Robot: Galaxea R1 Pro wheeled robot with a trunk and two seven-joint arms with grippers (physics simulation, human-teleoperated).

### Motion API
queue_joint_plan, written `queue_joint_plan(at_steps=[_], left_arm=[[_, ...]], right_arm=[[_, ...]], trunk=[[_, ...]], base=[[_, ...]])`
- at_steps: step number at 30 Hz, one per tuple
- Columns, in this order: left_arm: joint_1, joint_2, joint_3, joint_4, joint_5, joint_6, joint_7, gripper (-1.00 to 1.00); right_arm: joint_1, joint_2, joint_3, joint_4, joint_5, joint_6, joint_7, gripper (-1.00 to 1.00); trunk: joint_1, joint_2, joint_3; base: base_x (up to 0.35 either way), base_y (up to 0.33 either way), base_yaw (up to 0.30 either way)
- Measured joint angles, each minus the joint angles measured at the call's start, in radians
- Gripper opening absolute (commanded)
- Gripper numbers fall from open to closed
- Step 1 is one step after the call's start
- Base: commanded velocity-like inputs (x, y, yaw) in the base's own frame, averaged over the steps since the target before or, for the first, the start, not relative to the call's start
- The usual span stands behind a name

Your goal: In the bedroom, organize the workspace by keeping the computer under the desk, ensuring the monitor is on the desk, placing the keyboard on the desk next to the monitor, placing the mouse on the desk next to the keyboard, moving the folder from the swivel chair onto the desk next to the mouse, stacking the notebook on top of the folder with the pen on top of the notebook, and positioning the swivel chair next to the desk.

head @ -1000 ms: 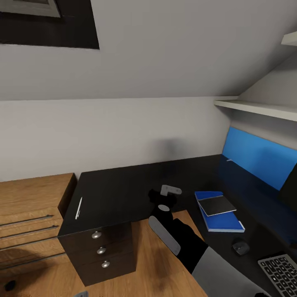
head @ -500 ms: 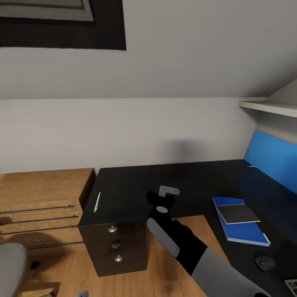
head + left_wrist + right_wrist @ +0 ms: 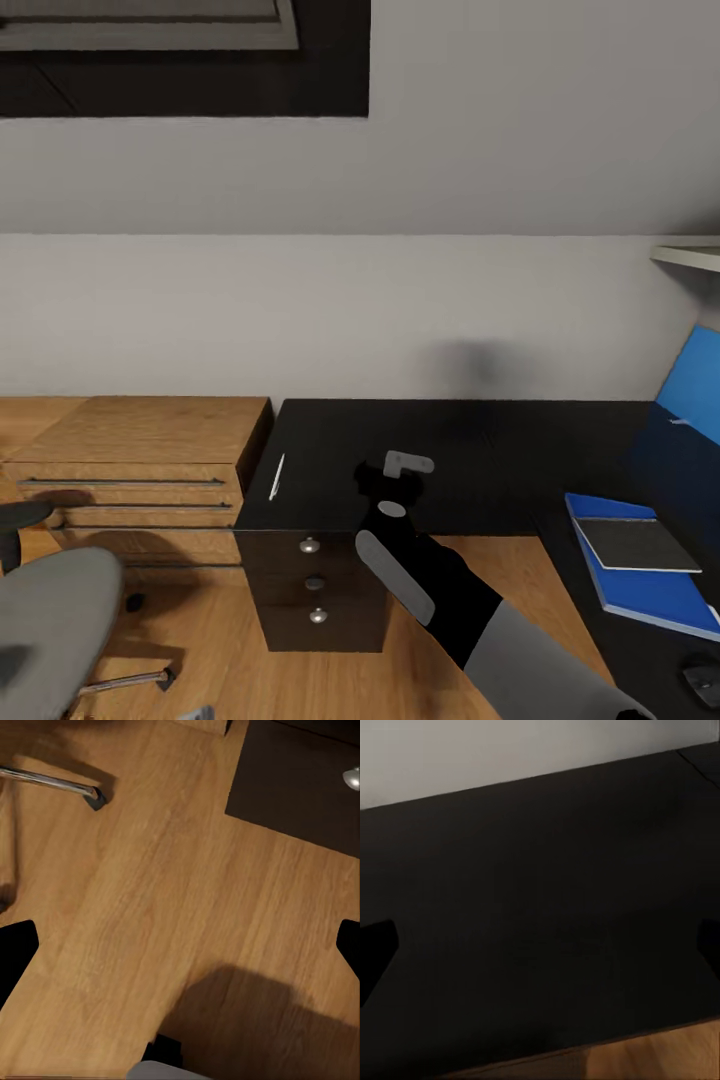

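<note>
The desk point(image 3: 470, 460) is seen ahead, its drawer unit point(image 3: 315, 590) at 6 o'clock of the pen point(image 3: 276, 477). The notebook point(image 3: 640, 545) is stacked on the folder point(image 3: 650, 585) at the desk's 3 o'clock end. The swivel chair point(image 3: 50, 630) is noted at 8 o'clock. The right gripper point(image 3: 540, 945) is held spread over the desktop, empty; the left gripper point(image 3: 180, 945) is likewise spread over the floor point(image 3: 172, 892).

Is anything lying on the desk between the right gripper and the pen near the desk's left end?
Nothing visible does. In the head view the right gripper hangs over the desk, and the black top between it and the pen is bare. The folder and notebook lie on the gripper's other side.
</note>
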Motion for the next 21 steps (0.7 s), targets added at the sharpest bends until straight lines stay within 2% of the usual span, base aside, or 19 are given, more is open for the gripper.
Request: queue_joint_plan(at_steps=[8,21], left_arm=[[0.0,-0.001,0.0,0.0,0.0,-0.02,0.0,1.0],[0.0,-0.001,0.0,0.0,0.0,-0.023,0.001,1.0]], right_arm=[[0.0,0.0,0.032,0.0,0.001,-0.004,-0.001,1.0],[0.0,0.0,0.038,0.0,0.001,-0.007,-0.001,1.0]], trunk=[[0.0,0.0,-0.006],[0.0,0.0,-0.016]], base=[[0.0,0.0,0.263],[0.0,0.0,0.257]])
